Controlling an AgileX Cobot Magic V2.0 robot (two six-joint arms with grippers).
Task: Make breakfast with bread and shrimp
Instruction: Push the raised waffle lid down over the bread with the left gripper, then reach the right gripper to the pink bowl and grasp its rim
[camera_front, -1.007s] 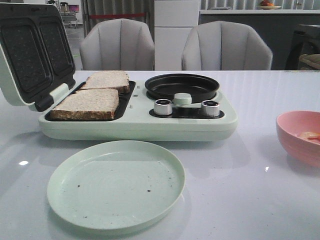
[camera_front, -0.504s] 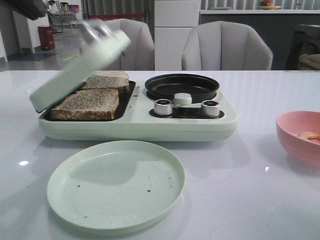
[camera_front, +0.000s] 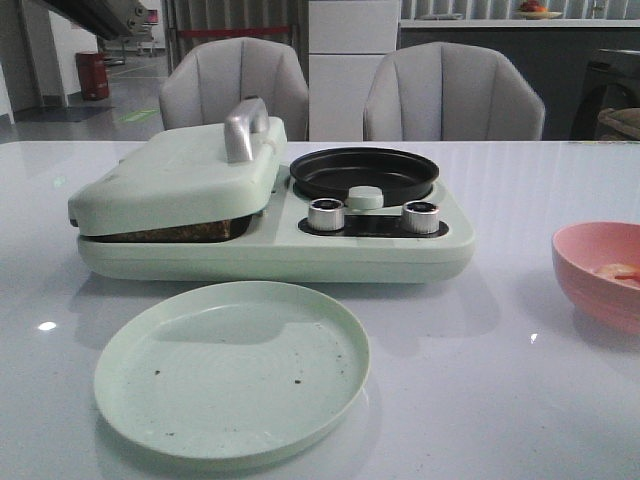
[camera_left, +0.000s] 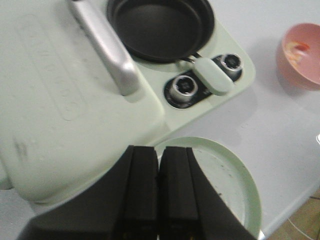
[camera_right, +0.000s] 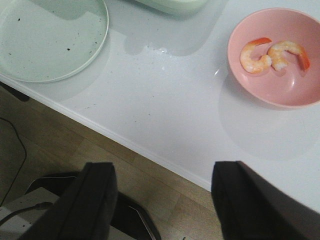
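— So where is the bread (camera_front: 170, 234) now?

— Under the lid (camera_front: 180, 175) of the breakfast maker (camera_front: 390, 248). Only a dark crust edge shows in the gap along the front, which fits slices being pressed between 2 plates to toast.

— And the shrimp (camera_right: 271, 54)?

— 2 curled pieces in the pink bowl (camera_right: 260, 90), on the table well apart from the machine, near the right arm. My guess is they wait there because the round black pan (camera_front: 363, 172) is meant for them.

— What are the grippers doing?

— The left gripper (camera_left: 158, 192) hovers above the lid's front corner and the green plate (camera_front: 232, 368), fingers pressed together, holding nothing. The right gripper (camera_right: 162, 200) hangs off the table's edge, fingers spread wide, empty.

— Why the plate in front?

— Probably a landing spot for the finished food.
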